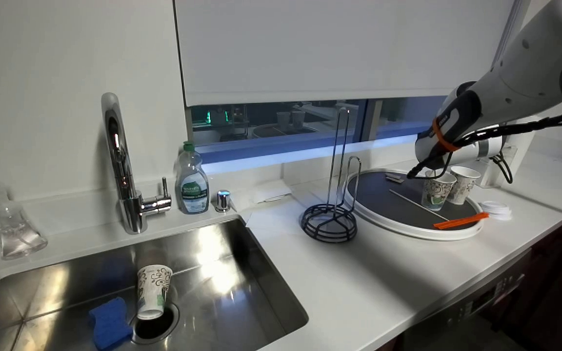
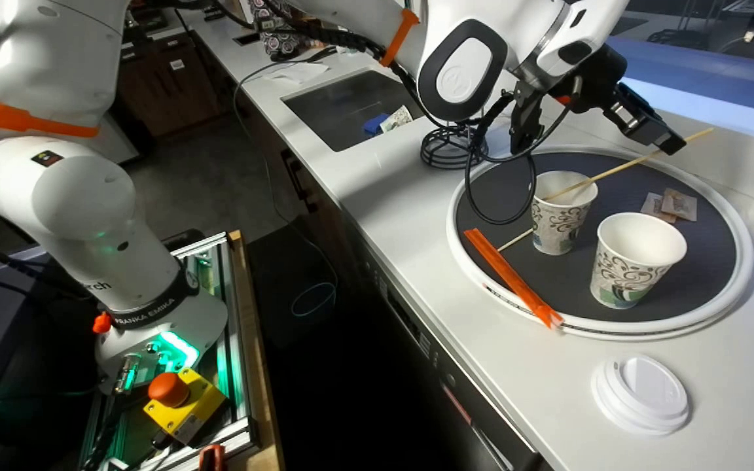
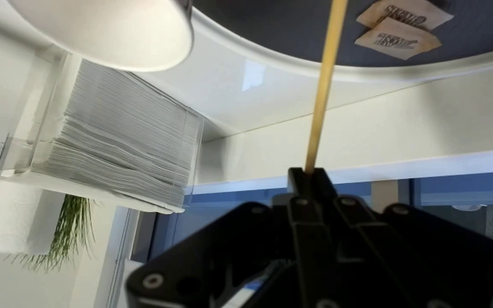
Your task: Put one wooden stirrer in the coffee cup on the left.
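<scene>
My gripper (image 2: 671, 140) is shut on a thin wooden stirrer (image 2: 619, 170), held near its upper end. The stirrer slants down to the left, and its lower end shows within the mouth of the left patterned paper cup (image 2: 559, 226). Whether it touches the cup is unclear. In the wrist view the stirrer (image 3: 325, 81) runs up from the shut fingertips (image 3: 309, 173) and out of the frame. The right cup (image 2: 632, 271) stands beside the left one. Both the left cup (image 1: 437, 192) and right cup (image 1: 464, 185) also show upright in an exterior view, where the arm hides the fingers.
Both cups stand on a round dark tray with a white rim (image 2: 743, 261). A second stirrer (image 1: 417, 205), an orange wrapper (image 2: 514, 278) and sugar packets (image 2: 678, 204) lie there. A wire holder (image 1: 330, 224), white lids (image 2: 642, 396) and a napkin box (image 3: 122, 137) are nearby.
</scene>
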Controlling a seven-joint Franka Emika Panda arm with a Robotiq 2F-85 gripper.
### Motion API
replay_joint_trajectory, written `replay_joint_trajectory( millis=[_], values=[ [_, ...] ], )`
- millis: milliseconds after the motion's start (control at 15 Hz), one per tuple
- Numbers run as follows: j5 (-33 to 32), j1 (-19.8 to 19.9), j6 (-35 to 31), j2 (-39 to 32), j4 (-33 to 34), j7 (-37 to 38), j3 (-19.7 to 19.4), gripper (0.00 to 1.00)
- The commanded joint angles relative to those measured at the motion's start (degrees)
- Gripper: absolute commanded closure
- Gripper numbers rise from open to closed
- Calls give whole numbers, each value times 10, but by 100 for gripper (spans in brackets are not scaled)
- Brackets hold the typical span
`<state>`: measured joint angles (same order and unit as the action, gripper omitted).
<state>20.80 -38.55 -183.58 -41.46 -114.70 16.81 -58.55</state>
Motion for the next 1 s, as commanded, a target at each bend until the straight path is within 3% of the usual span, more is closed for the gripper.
replay_joint_trajectory(
  millis=[0, 400, 933],
  values=[
    [8, -33, -32, 3, -37, 5, -25, 98],
    [30, -72, -68, -21, -68, 14, -70, 98],
    [46, -93, -64, -62, -67, 29, -76, 98]
  ],
)
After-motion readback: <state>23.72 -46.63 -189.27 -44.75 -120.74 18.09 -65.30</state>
